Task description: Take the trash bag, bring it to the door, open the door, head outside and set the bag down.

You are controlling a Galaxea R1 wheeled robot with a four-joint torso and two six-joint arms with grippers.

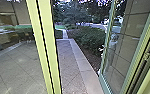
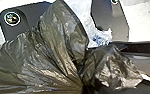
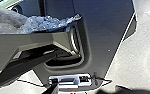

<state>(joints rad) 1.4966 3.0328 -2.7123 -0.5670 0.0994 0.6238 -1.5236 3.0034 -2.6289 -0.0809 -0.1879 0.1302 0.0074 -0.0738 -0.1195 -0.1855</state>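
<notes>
Because its mouth is drawn into a tight bunch, the black trash bag (image 2: pixel 58 50) looks gripped by the left hand (image 2: pixel 82 72), close to the robot's body, probably so the loose plastic won't swing into the doorway. What state the right hand is in, I can't tell. The glass door (image 1: pixel 106 42) stands open beside the pale post (image 1: pixel 47 47), leaving a way through to the paving (image 1: pixel 68 65) alongside the hedge (image 1: pixel 88 37). A grey, statue-like shape shows behind the glass. Carrying the bag out and setting it down seems to remain.
</notes>
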